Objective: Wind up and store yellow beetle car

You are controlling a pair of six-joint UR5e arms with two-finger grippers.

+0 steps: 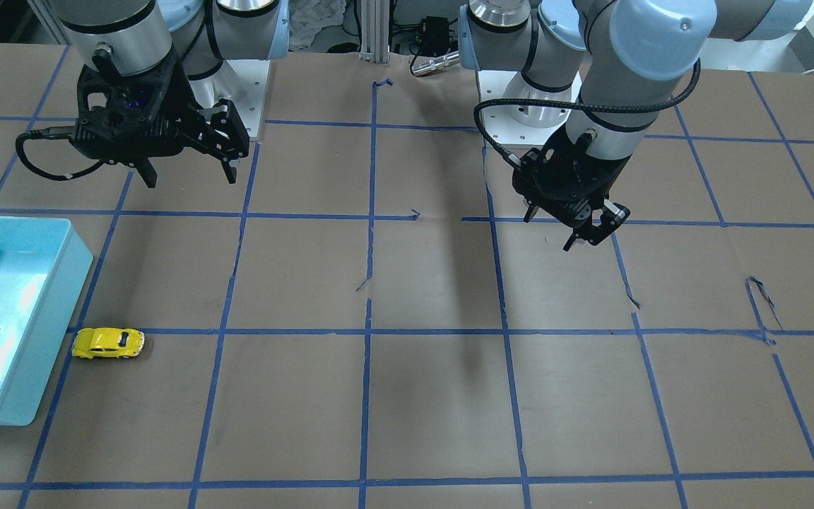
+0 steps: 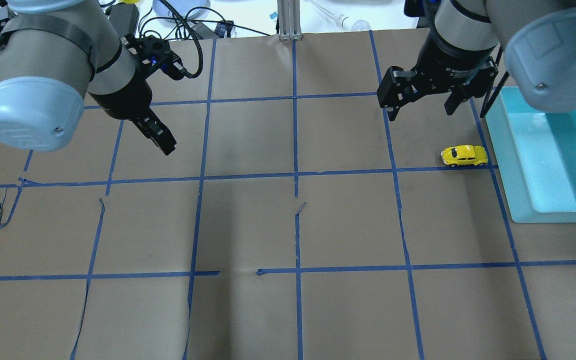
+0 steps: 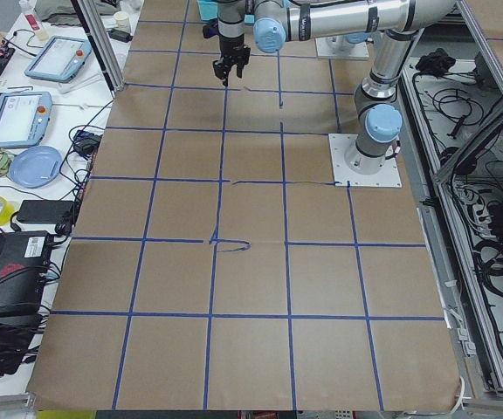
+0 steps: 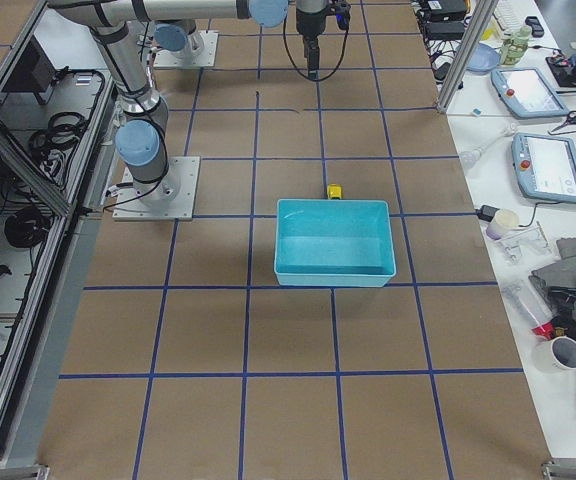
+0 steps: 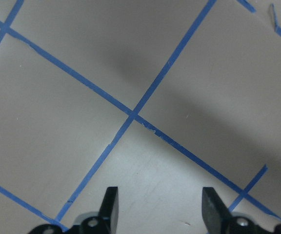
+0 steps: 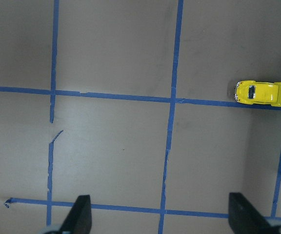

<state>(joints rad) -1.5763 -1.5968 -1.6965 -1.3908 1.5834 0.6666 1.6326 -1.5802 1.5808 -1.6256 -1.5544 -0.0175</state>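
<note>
The yellow beetle car (image 1: 108, 343) stands on its wheels on a blue tape line, just beside the teal bin (image 1: 54, 332). It also shows in the overhead view (image 2: 464, 155), the right wrist view (image 6: 263, 92) and the exterior right view (image 4: 335, 191). My right gripper (image 2: 420, 112) is open and empty. It hovers above the table, a little toward the robot's base from the car. In the right wrist view (image 6: 160, 217) the car lies ahead and to the right of it. My left gripper (image 2: 165, 145) is open and empty, far off over the other half of the table (image 5: 161, 204).
The teal bin (image 2: 513, 170) is open-topped and looks empty. It sits well in from the table's edge on my right. The table is brown paper with a blue tape grid, torn in places. Cables and gear lie beyond the far edge.
</note>
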